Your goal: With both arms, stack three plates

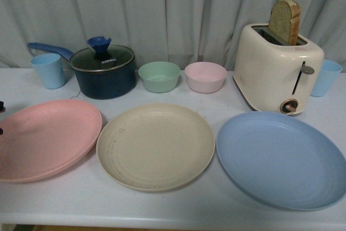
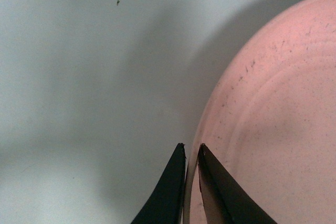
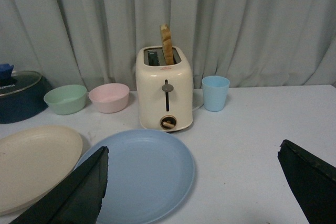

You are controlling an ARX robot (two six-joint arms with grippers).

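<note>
Nearest you in the front view, three plates lie in a row along the table's (image 1: 178, 209) near edge: pink plate (image 1: 46, 139) on the left, cream plate (image 1: 155, 147) in the middle, blue plate (image 1: 281, 158) on the right. Neighbouring rims sit just beside each other. The pink and blue plates run out of frame at the sides. Behind them, the pot (image 1: 105, 77) has white lettering on its lid that reads roughly "KONKA". The toaster (image 1: 278, 68) stands just behind the blue plate.

In the left wrist view, your left gripper (image 2: 191, 148) is narrow, its jaws almost together with the pink plate's rim caught between them. Bare table spreads on the outer side. Only this view shows that grip.

In the right wrist view, your right gripper (image 3: 193, 150) is spread wide and holds nothing, above the table by the blue plate's edge. You get open table beside the toaster, up to a blue cup (image 3: 216, 93). The lid lettering is cropped here.
</note>
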